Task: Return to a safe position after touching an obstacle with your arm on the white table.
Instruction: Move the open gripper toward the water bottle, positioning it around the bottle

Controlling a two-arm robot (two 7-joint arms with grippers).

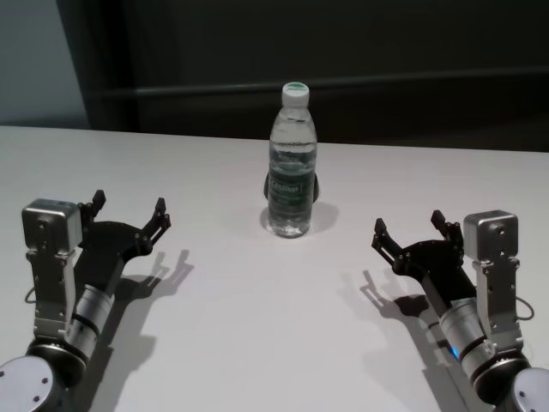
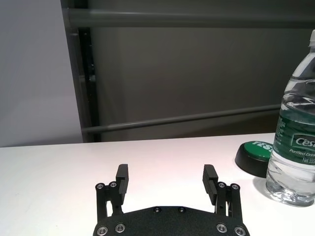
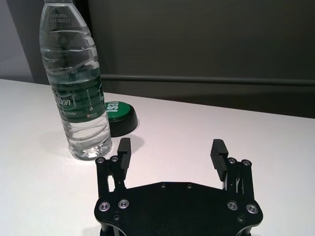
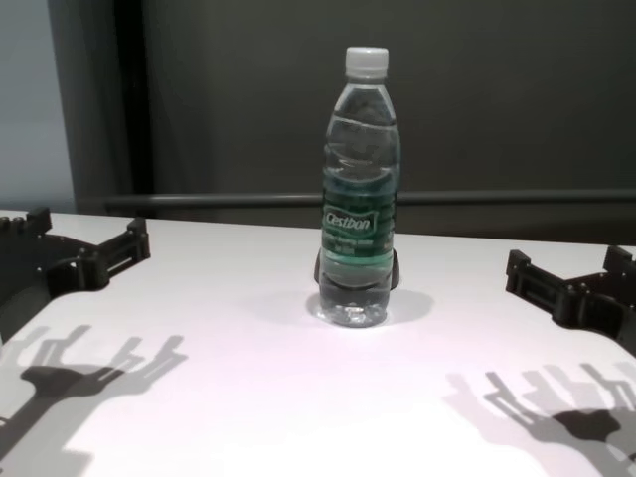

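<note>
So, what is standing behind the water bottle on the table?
Behind the bottle sits a low dark round object with a green top, plain in both wrist views. From the head view the bottle covers most of it; its lettering is partly hidden.

White table (image 1: pixel 214 343): bottle (image 1: pixel 292 163), dark green-topped puck (image 3: pixel 119 117)

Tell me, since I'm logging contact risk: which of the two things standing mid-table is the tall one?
The water bottle: clear, white-capped, green-labelled, upright on the white table. The dark round puck just behind it is squat, with a green top.
</note>
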